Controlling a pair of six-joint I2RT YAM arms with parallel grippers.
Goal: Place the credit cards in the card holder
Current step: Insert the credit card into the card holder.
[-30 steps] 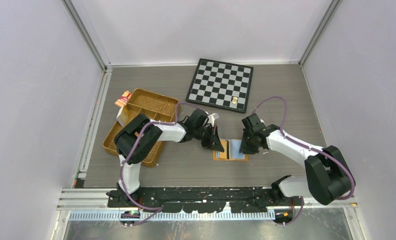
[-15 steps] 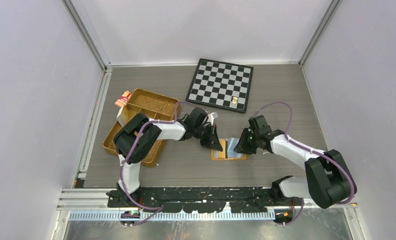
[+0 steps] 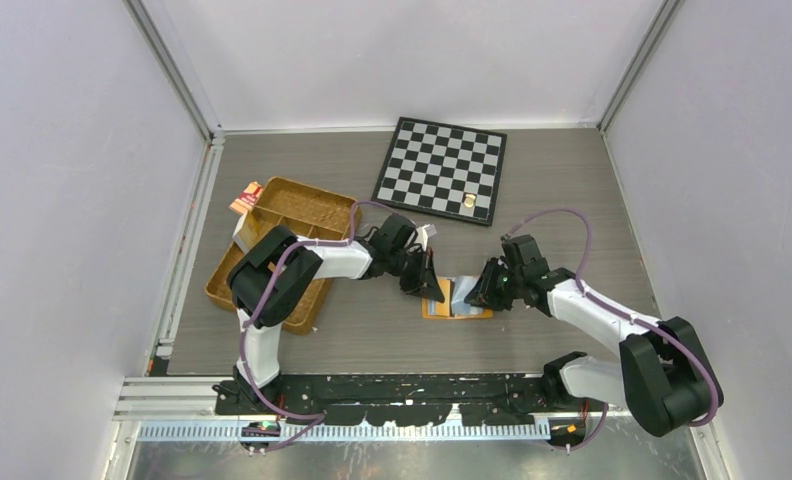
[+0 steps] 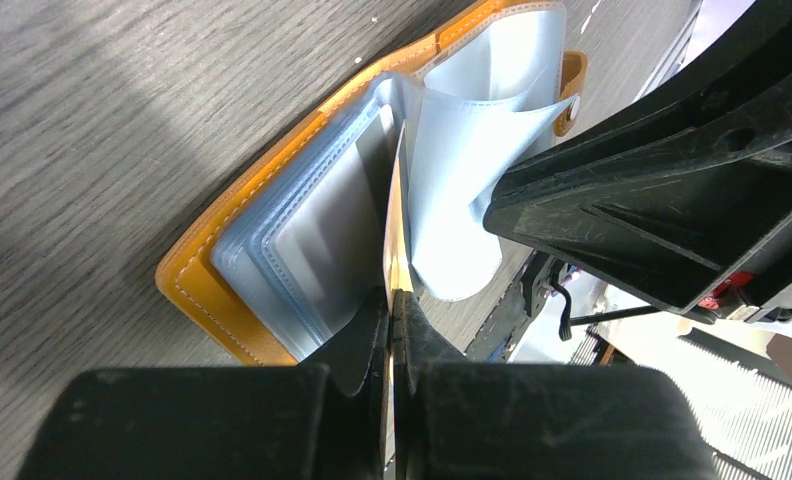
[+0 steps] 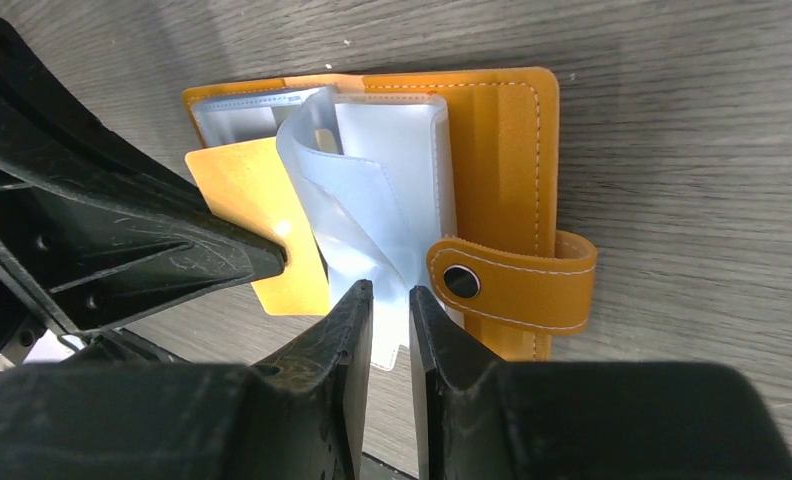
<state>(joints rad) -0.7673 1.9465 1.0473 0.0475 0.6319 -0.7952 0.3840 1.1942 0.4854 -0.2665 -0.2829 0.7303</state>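
Observation:
The orange card holder point(image 3: 434, 313) lies open on the table, its clear sleeves point(image 5: 392, 150) fanned upward. My left gripper point(image 3: 430, 284) is shut on a yellow credit card point(image 5: 257, 215). That card shows edge-on in the left wrist view point(image 4: 396, 235), with its far end among the sleeves point(image 4: 322, 220). My right gripper point(image 5: 385, 297) is over the holder's near edge point(image 5: 497, 150), beside the snap strap point(image 5: 512, 285). Its jaws stand narrowly apart, and the free end of a lifted, curled sleeve point(image 5: 347, 215) lies in the gap. No other card shows.
A chessboard point(image 3: 440, 168) with a small gold piece point(image 3: 469, 202) lies behind the holder. A brown woven divided tray point(image 3: 302, 210) sits at the left under the left arm, with a red-and-tan packet point(image 3: 245, 197) at its far corner.
My right gripper has swung slightly leftward over the holder, and a clear sleeve now stands curled up. The left gripper has kept its place, still holding the card.

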